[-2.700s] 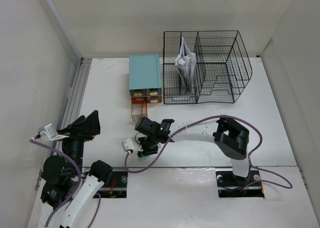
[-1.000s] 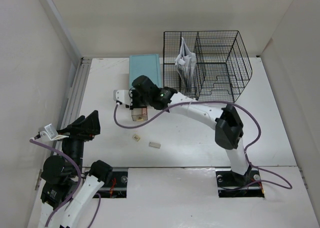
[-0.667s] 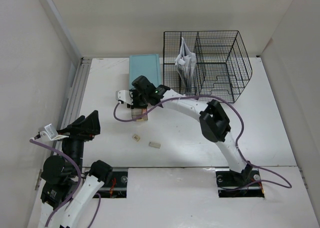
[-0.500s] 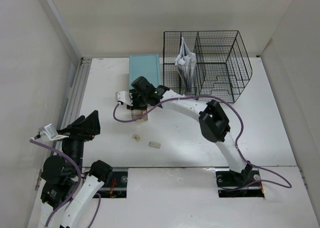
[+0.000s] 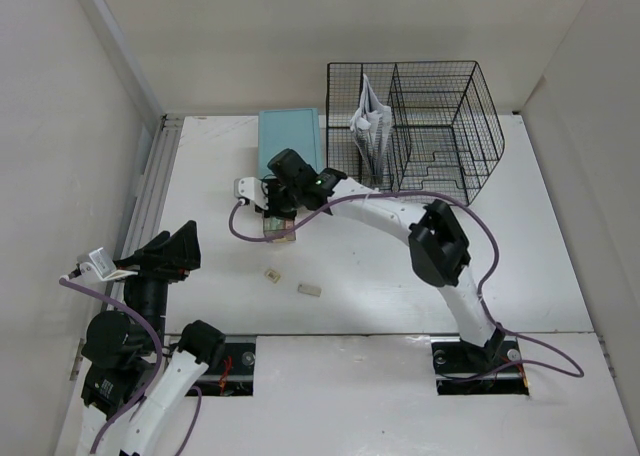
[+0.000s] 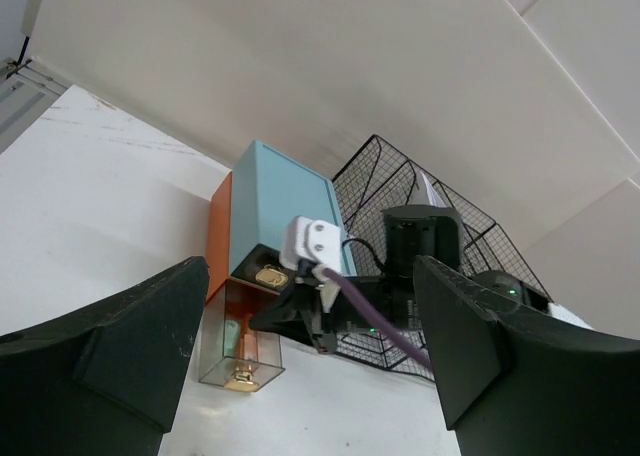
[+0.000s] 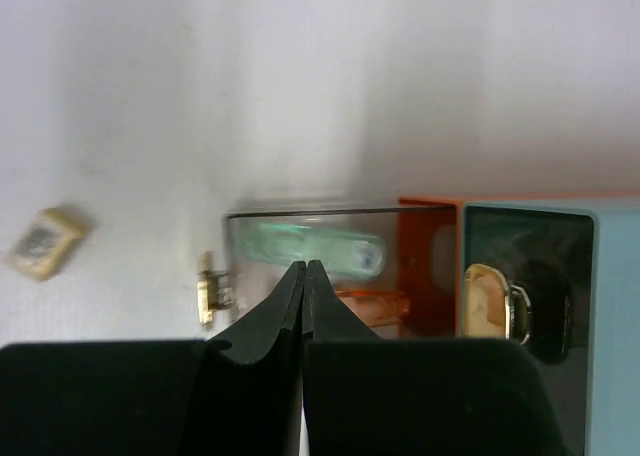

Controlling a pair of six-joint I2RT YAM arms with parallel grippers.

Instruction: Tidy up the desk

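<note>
The white desk (image 5: 520, 246) holds a teal-topped drawer box (image 5: 290, 146) with one clear orange drawer (image 5: 280, 228) pulled out. My right gripper (image 5: 272, 208) hovers just above that drawer. In the right wrist view its fingers (image 7: 303, 268) are pressed shut with nothing between them, over a pale green thing (image 7: 315, 251) lying in the drawer (image 7: 250, 226). My left gripper (image 5: 172, 251) is open and empty at the near left. Its view shows the box (image 6: 280, 201) and the drawer (image 6: 238, 341) ahead.
A small beige piece (image 5: 270, 274) and a white piece (image 5: 309, 290) lie on the desk in front of the drawer. A black wire rack (image 5: 415, 136) with papers (image 5: 368, 126) stands at the back. A ribbed metal rail (image 5: 150, 196) runs along the left edge.
My right arm has swung from the near middle of the desk up to the open drawer and stays over it. The two small pieces it covered now show. The left arm has not moved.
</note>
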